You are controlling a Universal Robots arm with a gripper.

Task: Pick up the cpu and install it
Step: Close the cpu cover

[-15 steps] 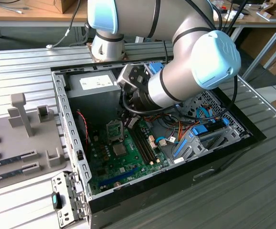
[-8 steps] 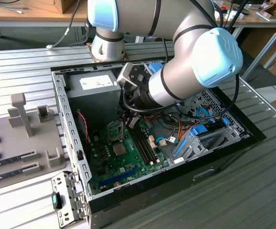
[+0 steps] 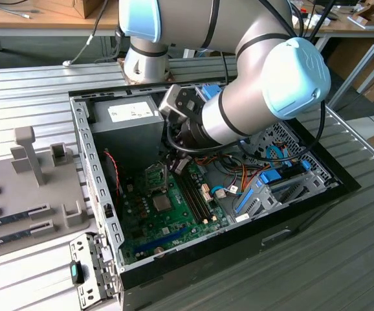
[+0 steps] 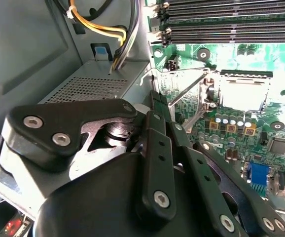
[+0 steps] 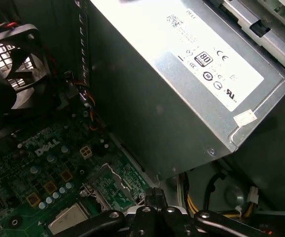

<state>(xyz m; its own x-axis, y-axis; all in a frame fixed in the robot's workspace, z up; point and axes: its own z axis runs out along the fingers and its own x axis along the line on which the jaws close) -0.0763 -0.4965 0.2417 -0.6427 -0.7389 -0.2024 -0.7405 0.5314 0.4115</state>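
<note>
The cpu (image 3: 163,203) lies flat as a small silver-grey square in the motherboard socket, inside the open computer case (image 3: 93,188). It shows as a bright pale square (image 4: 243,96) in the second wrist view and as a silver plate (image 5: 68,219) in the first wrist view. The hinged metal socket frame (image 3: 156,173) stands lifted beside it, toward the power supply. My gripper (image 3: 177,164) hangs just above the board beside that frame (image 5: 108,182), its fingertips (image 4: 155,98) pressed together with nothing visible between them. It is shut and apart from the cpu.
The grey power supply box (image 3: 132,116) stands close behind the gripper. Empty memory slots (image 3: 193,194) run beside the socket, and a fan (image 5: 9,64) sits by the case wall. Coloured cables (image 3: 239,178) lie toward the exterior view's right. A grey fixture tray (image 3: 32,188) sits outside, left.
</note>
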